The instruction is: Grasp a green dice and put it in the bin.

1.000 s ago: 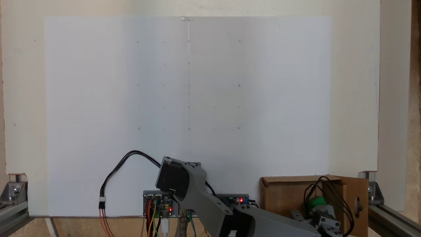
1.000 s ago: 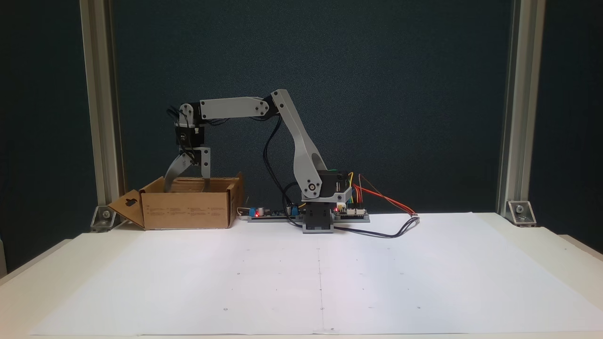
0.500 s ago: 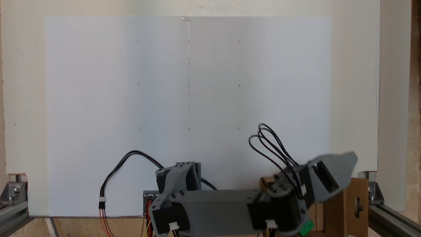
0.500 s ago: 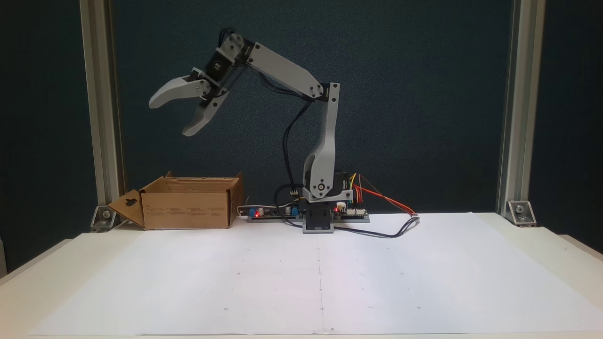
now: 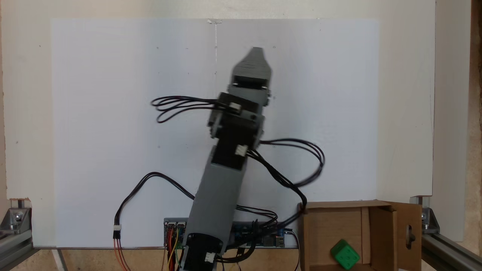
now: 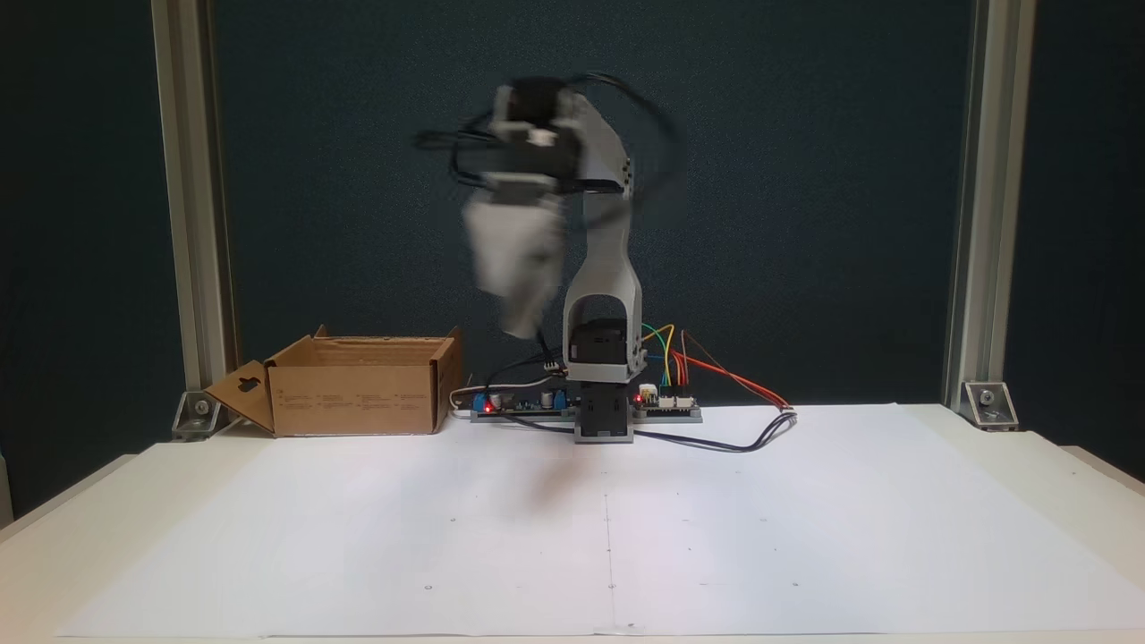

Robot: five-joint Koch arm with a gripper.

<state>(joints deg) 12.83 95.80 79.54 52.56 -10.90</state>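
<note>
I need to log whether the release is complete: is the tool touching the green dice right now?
Apart. In a fixed view the green dice lies on the floor of the bin, while the tool is far away over the white sheet.

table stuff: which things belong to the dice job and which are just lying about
Job:
green dice, lying inside the bin
bin, cardboard box
gripper, blurred

Lying about:
white paper sheet
circuit boards by the arm's base
loose cables

White paper sheet [image 6: 805,537] covers a cream table [image 6: 54,528]; dark blue-grey wall [image 6: 805,179] behind, framed by aluminium posts [image 6: 971,206].
</note>
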